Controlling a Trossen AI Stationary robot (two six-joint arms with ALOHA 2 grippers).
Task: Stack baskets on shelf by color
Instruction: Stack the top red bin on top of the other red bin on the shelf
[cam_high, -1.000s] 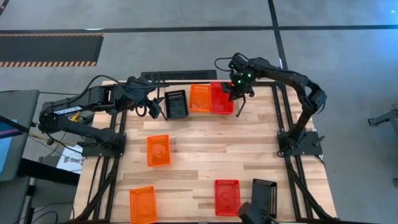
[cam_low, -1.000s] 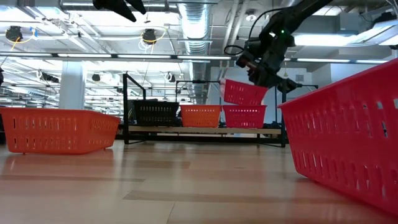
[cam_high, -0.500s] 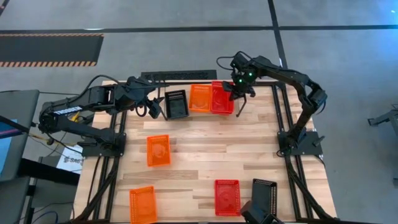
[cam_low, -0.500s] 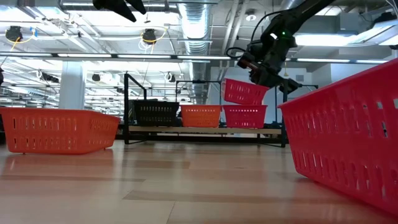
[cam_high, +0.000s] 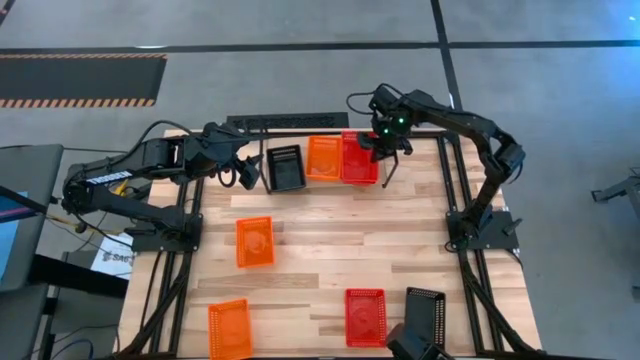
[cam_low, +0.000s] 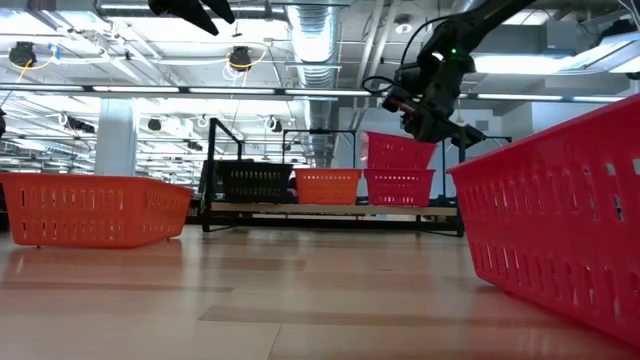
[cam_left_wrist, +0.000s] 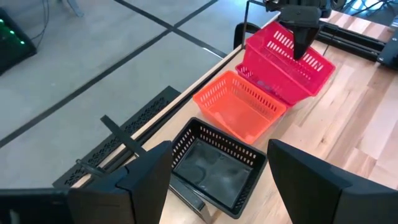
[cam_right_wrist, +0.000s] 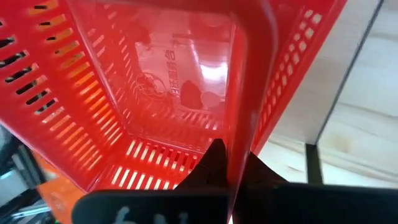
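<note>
A pale wooden plank table (cam_high: 320, 255) sits on a grey concrete floor. At its twelve o'clock edge the low black wire shelf (cam_low: 330, 208) carries a black mesh basket (cam_high: 284, 167), an orange mesh basket (cam_high: 322, 157) and a red-pink mesh basket (cam_low: 399, 186). The right gripper (cam_high: 386, 152) is pinched shut on the rim of a second red-pink plastic mesh basket (cam_low: 402, 151), which sat tilted a second ago and now hangs level just above the shelved red one. The left gripper (cam_high: 243, 172), fingers spread wide and empty, waits at ten o'clock beside the black basket. Loose orange, red and black baskets lie around six o'clock.
</note>
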